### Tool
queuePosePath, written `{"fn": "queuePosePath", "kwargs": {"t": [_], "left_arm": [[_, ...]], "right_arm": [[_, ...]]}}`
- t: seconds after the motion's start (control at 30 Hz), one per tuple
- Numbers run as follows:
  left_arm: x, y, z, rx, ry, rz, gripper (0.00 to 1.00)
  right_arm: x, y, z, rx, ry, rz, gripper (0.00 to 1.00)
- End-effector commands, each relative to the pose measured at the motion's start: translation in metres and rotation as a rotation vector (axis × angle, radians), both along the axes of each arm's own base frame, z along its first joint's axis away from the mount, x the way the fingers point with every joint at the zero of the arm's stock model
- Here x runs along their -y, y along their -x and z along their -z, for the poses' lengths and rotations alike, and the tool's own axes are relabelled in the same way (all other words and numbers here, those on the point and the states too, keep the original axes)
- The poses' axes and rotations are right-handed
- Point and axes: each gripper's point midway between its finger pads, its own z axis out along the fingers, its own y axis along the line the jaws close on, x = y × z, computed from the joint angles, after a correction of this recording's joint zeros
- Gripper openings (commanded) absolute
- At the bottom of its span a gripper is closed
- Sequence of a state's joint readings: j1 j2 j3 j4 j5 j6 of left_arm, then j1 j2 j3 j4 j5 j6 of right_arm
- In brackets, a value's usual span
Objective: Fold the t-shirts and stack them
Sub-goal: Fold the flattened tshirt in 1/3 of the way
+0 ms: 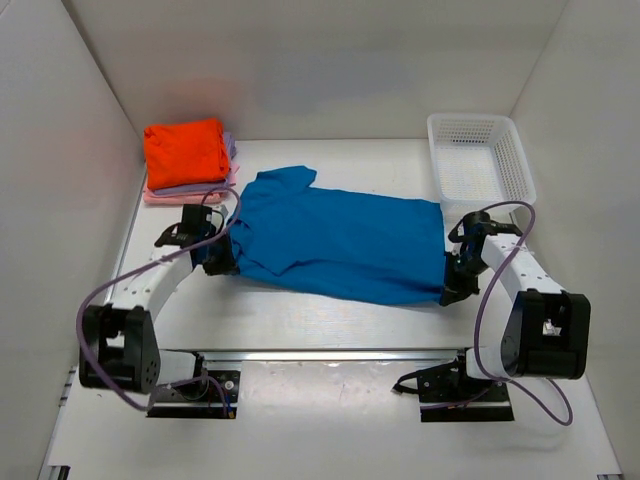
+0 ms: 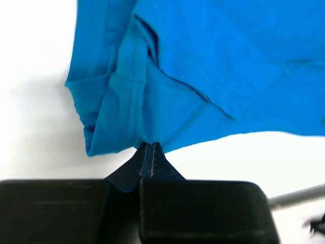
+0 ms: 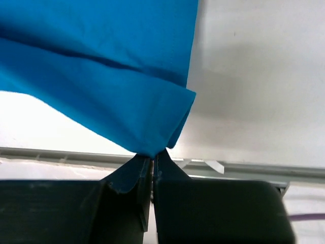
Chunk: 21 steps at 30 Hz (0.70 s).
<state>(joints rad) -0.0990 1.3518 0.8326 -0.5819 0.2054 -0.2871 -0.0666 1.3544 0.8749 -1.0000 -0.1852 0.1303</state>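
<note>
My blue tee (image 1: pixel 340 245) lies stretched crosswise over the middle of the table (image 1: pixel 300 320), collar end left, hem right, with its layers doubled. My left pincer (image 2: pixel 149 148) is clamped on its near collar-end corner. My right pincer (image 3: pixel 154 152) is clamped on the near hem corner. Far left, the orange tee (image 1: pixel 185 150) tops the lavender tee (image 1: pixel 231 150) and the pink tee (image 1: pixel 170 197).

Blue t-shirt (image 1: pixel 340 245) spread between left hand (image 1: pixel 222 260) and right hand (image 1: pixel 452 288).
</note>
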Motion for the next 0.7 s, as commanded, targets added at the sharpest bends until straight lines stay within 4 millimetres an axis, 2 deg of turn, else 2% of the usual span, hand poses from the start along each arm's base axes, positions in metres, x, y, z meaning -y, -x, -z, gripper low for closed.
{"fn": "queuePosePath", "kwargs": {"t": [0.0,0.13,0.2,0.23,0.27,0.3,0.33,0.4,0.43,0.53,0.57,0.6,0.63,0.67], "left_arm": [[0.000,0.042,0.000,-0.062,0.008,0.035,0.00],[-0.002,0.066,-0.014,-0.055,0.006,0.053,0.00],[0.001,0.076,-0.022,-0.045,0.016,0.065,0.00],[0.000,0.082,-0.023,-0.038,0.015,0.061,0.02],[-0.001,0.084,-0.029,-0.012,0.025,0.054,0.18],[-0.002,0.087,-0.028,-0.009,0.028,0.052,0.37],[-0.006,0.089,-0.029,0.014,0.024,0.039,0.49],[-0.012,0.085,-0.032,0.066,0.005,0.010,0.59],[-0.012,0.081,-0.039,0.105,-0.002,0.007,0.60],[-0.010,0.063,-0.054,0.182,0.007,-0.006,0.60],[-0.010,0.057,-0.055,0.182,0.005,-0.012,0.60],[-0.010,0.047,-0.060,0.214,0.014,-0.020,0.60],[-0.005,0.041,-0.057,0.205,0.030,-0.021,0.59],[0.001,0.031,-0.056,0.221,0.046,-0.009,0.58]], "right_arm": [[0.007,0.005,-0.004,-0.043,0.043,-0.005,0.00],[0.010,0.007,-0.004,-0.052,0.062,0.007,0.02],[0.018,0.008,-0.006,-0.057,0.087,0.027,0.14],[0.022,0.007,-0.007,-0.053,0.097,0.048,0.24],[0.024,0.007,-0.009,-0.040,0.095,0.065,0.32],[0.025,0.004,-0.012,-0.027,0.094,0.073,0.35],[0.028,0.001,-0.015,-0.005,0.104,0.078,0.36],[0.028,-0.003,-0.017,0.017,0.106,0.070,0.36],[0.026,-0.006,-0.017,0.026,0.110,0.053,0.37],[0.017,-0.027,-0.027,0.098,0.104,0.022,0.35],[0.012,-0.029,-0.024,0.094,0.101,0.003,0.33],[0.005,-0.041,-0.026,0.133,0.089,-0.011,0.32],[-0.002,-0.056,-0.032,0.185,0.068,-0.014,0.32],[-0.009,-0.062,-0.029,0.189,0.057,-0.036,0.30]]}}
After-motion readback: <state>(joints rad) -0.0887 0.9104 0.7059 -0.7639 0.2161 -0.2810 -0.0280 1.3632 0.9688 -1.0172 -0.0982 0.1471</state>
